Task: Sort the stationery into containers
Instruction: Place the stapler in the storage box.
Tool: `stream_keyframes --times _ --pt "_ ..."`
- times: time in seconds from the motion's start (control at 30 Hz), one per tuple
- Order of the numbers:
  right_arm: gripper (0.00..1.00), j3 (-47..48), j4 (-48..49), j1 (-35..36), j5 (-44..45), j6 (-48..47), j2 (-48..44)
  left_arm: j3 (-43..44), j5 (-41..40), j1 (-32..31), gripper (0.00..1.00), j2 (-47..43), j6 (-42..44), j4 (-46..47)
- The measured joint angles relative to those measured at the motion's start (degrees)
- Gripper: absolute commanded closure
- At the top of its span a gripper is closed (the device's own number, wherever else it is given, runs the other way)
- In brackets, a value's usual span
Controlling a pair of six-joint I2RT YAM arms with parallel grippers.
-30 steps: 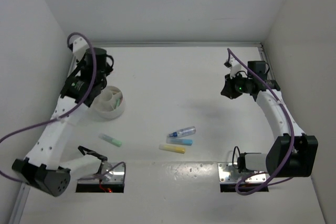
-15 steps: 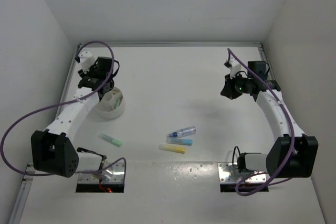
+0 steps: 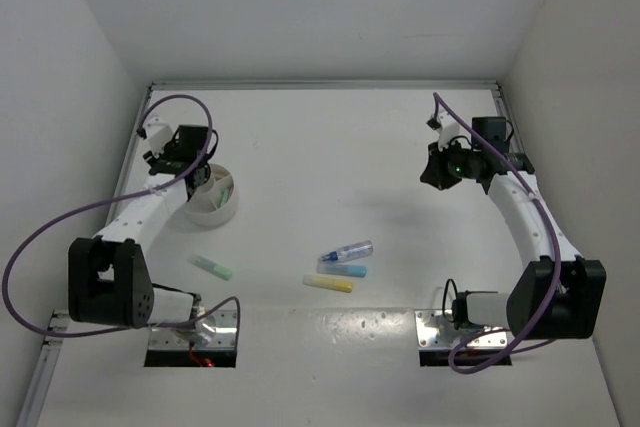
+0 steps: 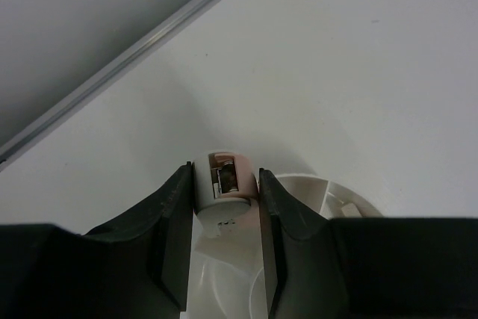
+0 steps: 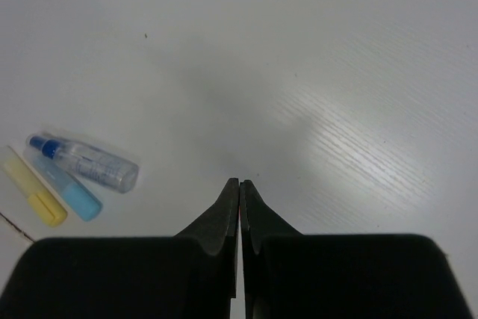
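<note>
Over round white dish (image 3: 216,212) | left tool (image 4: 225,178) clamps stubby pink-tipped cylinder (image 4: 224,193) | right tool (image 5: 239,184) pressed together

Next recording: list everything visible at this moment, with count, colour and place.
dish: one, white, round with dividers, far left of the table.
small item: one, white and pink, clamped over the dish's rim.
green marker: one, pale green, lying alone, near left.
tube: one, clear with blue cap, table centre.
blue marker: one, light blue, beside the tube.
yellow marker: one, nearest the bases.
left tool: shut on the small item.
right tool: shut, empty, far right.
</note>
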Motion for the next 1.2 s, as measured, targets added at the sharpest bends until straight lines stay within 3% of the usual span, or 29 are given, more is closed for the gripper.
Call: stream_keyframes --times 0.6,0.7,0.73,0.9,1.17,1.2 --pt "1.00 0.00 0.02 0.00 0.33 0.00 0.24 -0.70 3.48 0.00 1.00 5.09 -1.07 3.98" --pt "1.00 0.00 0.02 0.00 0.39 0.00 0.24 -0.70 4.00 0.00 0.62 5.55 -1.25 4.02" --pt "1.00 0.00 0.02 0.00 0.39 0.00 0.24 -0.70 4.20 0.07 0.57 5.57 -1.25 4.00" --pt "1.00 0.00 0.02 0.00 0.42 0.00 0.24 -0.70 4.63 0.66 0.47 5.53 -1.62 4.13" --pt "0.99 0.00 0.02 0.00 0.42 0.00 0.48 -0.46 5.33 1.25 0.45 4.17 -1.25 4.09" --pt "0.99 0.00 0.02 0.00 0.42 0.00 0.57 -0.22 5.46 1.25 0.49 3.85 -1.18 3.96"
